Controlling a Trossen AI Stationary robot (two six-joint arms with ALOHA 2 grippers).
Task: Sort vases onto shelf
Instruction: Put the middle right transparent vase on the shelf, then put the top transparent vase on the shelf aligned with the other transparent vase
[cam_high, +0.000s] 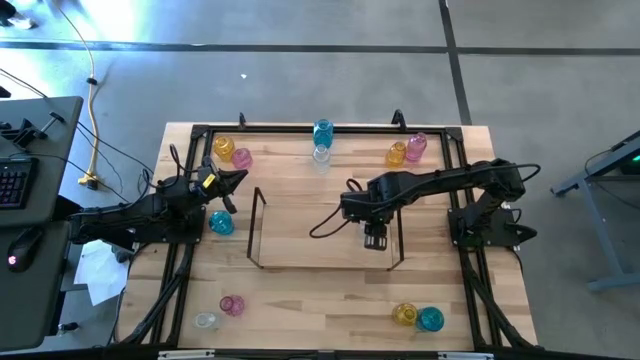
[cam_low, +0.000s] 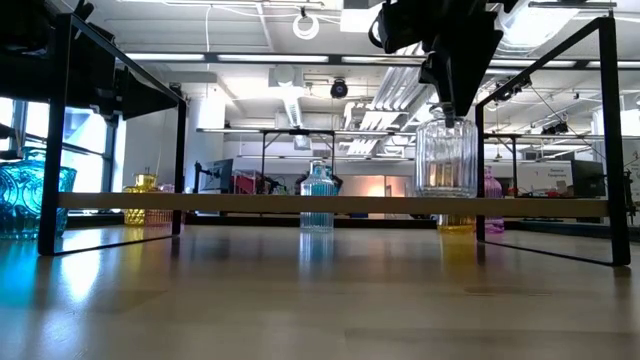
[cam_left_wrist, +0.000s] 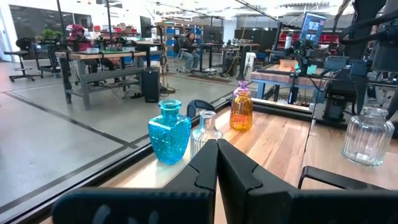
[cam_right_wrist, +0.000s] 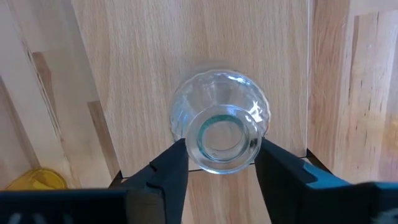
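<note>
Clear vase (cam_low: 446, 158): stands upright on the shelf (cam_low: 250, 202) near its right end, long axis vertical, mouth pointing straight up.
Right gripper (cam_right_wrist: 217, 163): directly above the clear vase, pointing down; fingers (cam_right_wrist: 166, 168) sit on either side of the neck, set narrow. Whether the pads press the glass or stand just clear of it is hard to tell from the wrist view.
Left gripper (cam_left_wrist: 217, 163): closed on nothing, raised at the table's left side beside a blue vase (cam_high: 221, 223), pointing along the table toward the far edge.
Far edge, middle: a second blue vase (cam_left_wrist: 169, 131) and a small clear vase (cam_left_wrist: 206, 130), both upright and close together.
Far corners: a yellow and a pink vase at each, upright.
Near edge: a clear and a pink vase on the left, a yellow and a blue vase on the right.
Shelf: long axis runs left to right across the table's middle, on dark wire end frames.
</note>
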